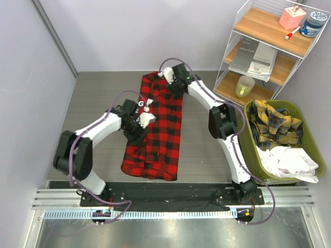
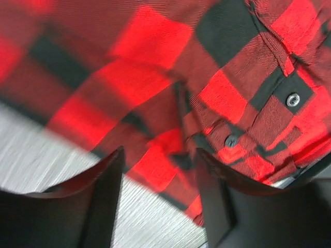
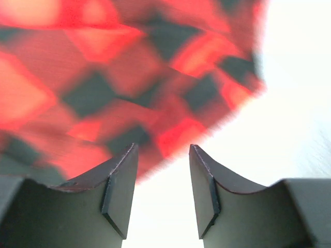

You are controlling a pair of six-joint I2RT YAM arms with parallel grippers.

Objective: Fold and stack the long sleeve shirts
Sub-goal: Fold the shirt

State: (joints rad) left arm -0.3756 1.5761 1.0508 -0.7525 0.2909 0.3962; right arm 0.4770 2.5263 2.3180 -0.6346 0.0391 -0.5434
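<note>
One of the long sleeve shirts, a red-and-black check flannel, lies lengthwise on the middle of the table. My left gripper hovers low over its left edge, beside a white lettered patch. In the left wrist view the shirt fills most of the frame, showing two dark buttons. The left gripper has its jaws apart, and the cloth's hem runs across the gap over the bare table. My right gripper is at the shirt's far end. In the right wrist view it is open, and the blurred shirt lies just beyond its tips.
A green basket at the right holds a yellow plaid shirt and a white garment. Behind it stands a wire shelf with a mug, papers and small items. Grey walls close in on the left and at the back.
</note>
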